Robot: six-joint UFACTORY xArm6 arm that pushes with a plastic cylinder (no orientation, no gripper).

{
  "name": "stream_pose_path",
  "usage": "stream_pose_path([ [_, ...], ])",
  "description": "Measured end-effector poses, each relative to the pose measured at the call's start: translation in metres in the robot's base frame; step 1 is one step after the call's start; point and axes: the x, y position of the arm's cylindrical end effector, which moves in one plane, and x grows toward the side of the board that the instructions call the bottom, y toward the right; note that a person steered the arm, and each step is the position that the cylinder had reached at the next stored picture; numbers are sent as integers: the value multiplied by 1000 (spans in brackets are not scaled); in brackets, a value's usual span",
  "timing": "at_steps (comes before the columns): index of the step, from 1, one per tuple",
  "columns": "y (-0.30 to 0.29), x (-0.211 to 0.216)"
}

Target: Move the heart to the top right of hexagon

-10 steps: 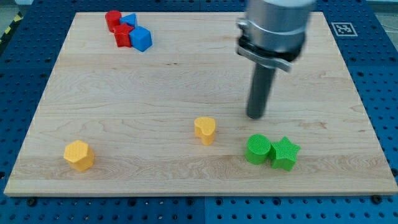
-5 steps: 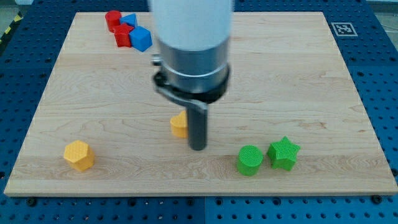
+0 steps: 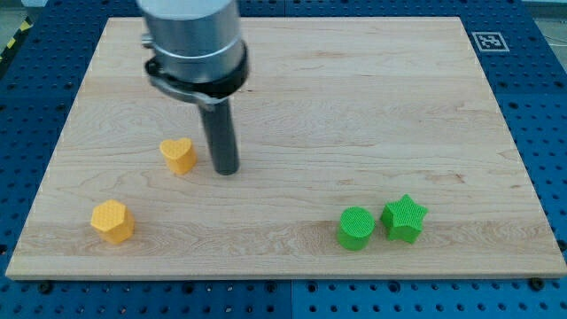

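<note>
The yellow heart (image 3: 179,155) lies on the wooden board (image 3: 372,106), left of centre. The yellow hexagon (image 3: 112,221) sits near the bottom left, below and to the left of the heart. My tip (image 3: 228,169) rests on the board just right of the heart, with a small gap between them. The arm's grey body hides the board's top left above the rod.
A green cylinder (image 3: 356,229) and a green star (image 3: 405,219) stand side by side at the bottom right. The red and blue blocks seen earlier at the top left are hidden behind the arm.
My tip has swept from the right to the left across the board. The heart has slid left and slightly up, toward the hexagon. The green cylinder has shifted a little left and down.
</note>
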Motion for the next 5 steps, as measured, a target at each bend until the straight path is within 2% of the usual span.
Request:
stream_pose_path([
  [2, -29, -18],
  [4, -130, -19],
  [5, -134, -45],
])
